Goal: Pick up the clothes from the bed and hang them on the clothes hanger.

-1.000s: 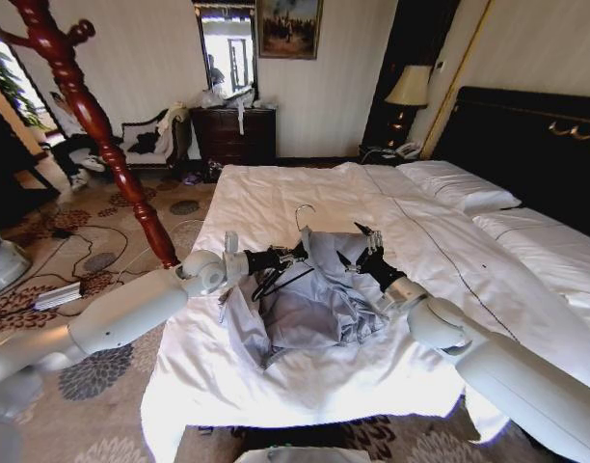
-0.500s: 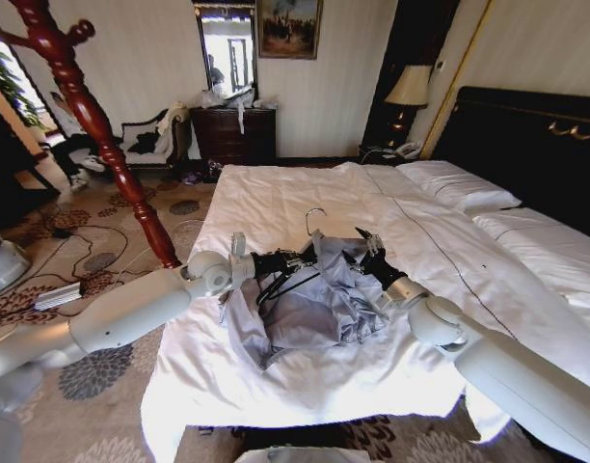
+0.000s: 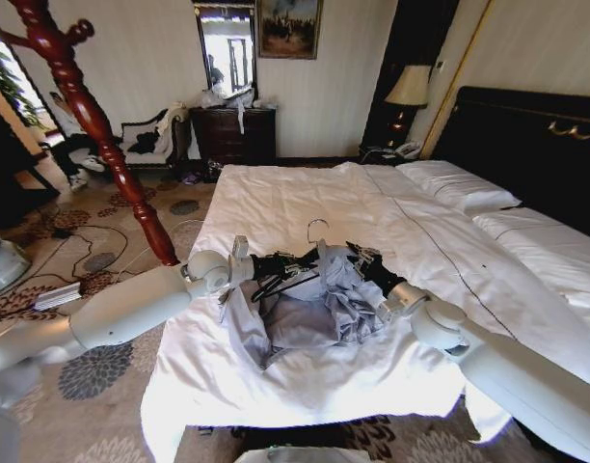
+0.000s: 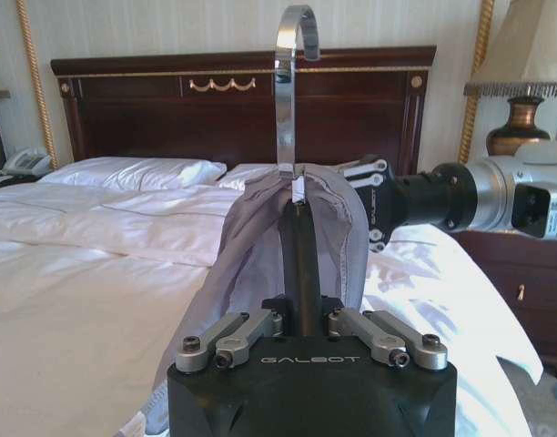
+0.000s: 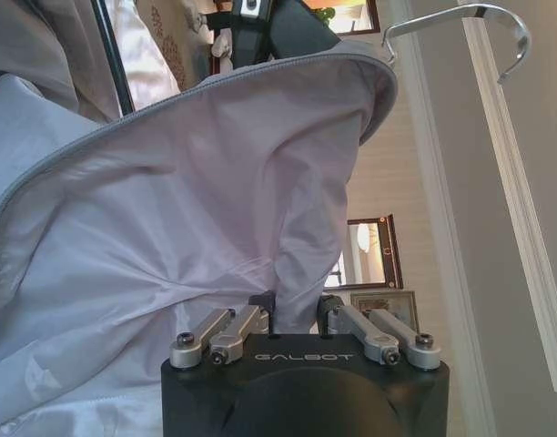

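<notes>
1. Head view: light blue-grey shirt (image 3: 309, 313) lies bunched on white duvet of bed (image 3: 276, 193), near foot end, approx centre of pic; one part trails toward 7 o'clock; collar end is lifted toward 12 o'clock.
2. L gripper (image 3: 297, 262) comes in from 9 o'clock, just beside shirt's upper edge; fingers clamped together on black clothes hanger (image 3: 276, 280); silver hook (image 3: 317, 230) stands above cloth.
3. Left wrist view: hanger's black stem (image 4: 298, 264) pinched tight betw both fingers; silver hook (image 4: 292, 82) upright; shirt collar (image 4: 288, 237) draped round hanger neck just below hook.
4. R gripper (image 3: 361, 258) comes in from 4 o'clock, touching shirt's far side, opp. the L one; shirt sits betw the two.
5. Right wrist view: R gripper (image 5: 297, 314) fingers drawn together on a fold of shirt (image 5: 169, 237); cloth billows over cam; hook (image 5: 460, 32) at upper corner.
6. Bg: carved red wooden post (image 3: 93, 125) at 10 o'clock off bed; black headboard (image 3: 536, 145) and white pillows (image 3: 459, 183) at 2 o'clock.
</notes>
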Controlling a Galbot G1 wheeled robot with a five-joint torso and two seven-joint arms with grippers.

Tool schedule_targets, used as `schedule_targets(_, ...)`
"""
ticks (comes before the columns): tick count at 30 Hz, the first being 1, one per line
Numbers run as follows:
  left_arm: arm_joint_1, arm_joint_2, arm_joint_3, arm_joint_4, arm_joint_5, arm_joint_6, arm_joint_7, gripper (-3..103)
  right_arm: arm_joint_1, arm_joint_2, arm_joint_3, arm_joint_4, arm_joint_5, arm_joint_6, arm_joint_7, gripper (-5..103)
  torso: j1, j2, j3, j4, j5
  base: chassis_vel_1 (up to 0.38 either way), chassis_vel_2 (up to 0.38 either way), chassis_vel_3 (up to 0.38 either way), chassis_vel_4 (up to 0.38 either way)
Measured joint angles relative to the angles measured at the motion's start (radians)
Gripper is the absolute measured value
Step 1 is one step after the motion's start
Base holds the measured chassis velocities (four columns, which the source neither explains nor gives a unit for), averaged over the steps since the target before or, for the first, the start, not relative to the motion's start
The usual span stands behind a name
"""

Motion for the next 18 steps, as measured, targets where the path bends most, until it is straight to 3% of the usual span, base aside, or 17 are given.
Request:
schedule_targets(8,-0.004,-0.002,0.003,-0.002,0.026,-0.006,-0.004,15,-0.004,-0.001,0.001,-0.005,-0.002,0.006,-0.001,22,0.000,0.000,0.000,-0.0002,0.0001,0.000,0.000,0.000,0.000)
schedule_targets(14,0.032,0.013,-0.039,-0.033,-0.009,0.001,-0.073,14,-0.010,0.017,0.007,-0.020,-0.001,0.009,0.015,22,0.000,0.000,0.000,-0.0002,-0.0001,0.000,0.000,0.000,0.000)
schedule_targets(18,0.055,0.048,-0.075,-0.060,-0.026,0.003,-0.093,30,-0.024,0.025,0.016,-0.033,-0.001,0.009,0.021,19,0.000,0.000,0.000,-0.0002,-0.0001,0.000,0.000,0.000,0.000)
